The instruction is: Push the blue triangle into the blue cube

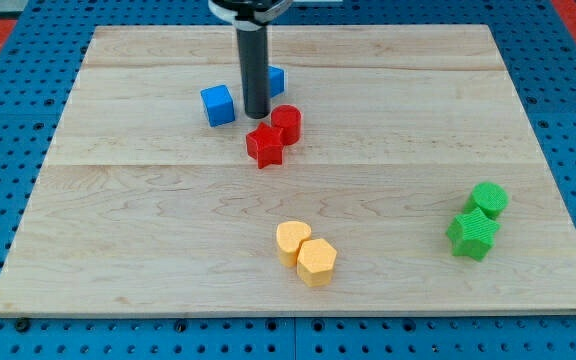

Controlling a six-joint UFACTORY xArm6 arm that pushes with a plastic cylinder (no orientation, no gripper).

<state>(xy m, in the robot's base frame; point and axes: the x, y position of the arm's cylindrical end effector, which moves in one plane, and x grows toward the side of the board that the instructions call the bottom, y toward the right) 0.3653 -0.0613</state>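
The blue cube (218,105) sits on the wooden board at the upper middle. The blue triangle (276,80) lies to its right, mostly hidden behind my rod, with only a small blue part showing. My tip (257,114) rests on the board between the two blue blocks, just right of the cube and in front of the triangle. The red cylinder (286,123) is right beside the tip on its right, and the red star (265,146) lies just below it.
A yellow heart (292,241) and a yellow hexagon (317,262) touch at the lower middle. A green cylinder (489,199) and a green star (473,233) sit at the right. The wooden board (118,230) lies on a blue pegboard.
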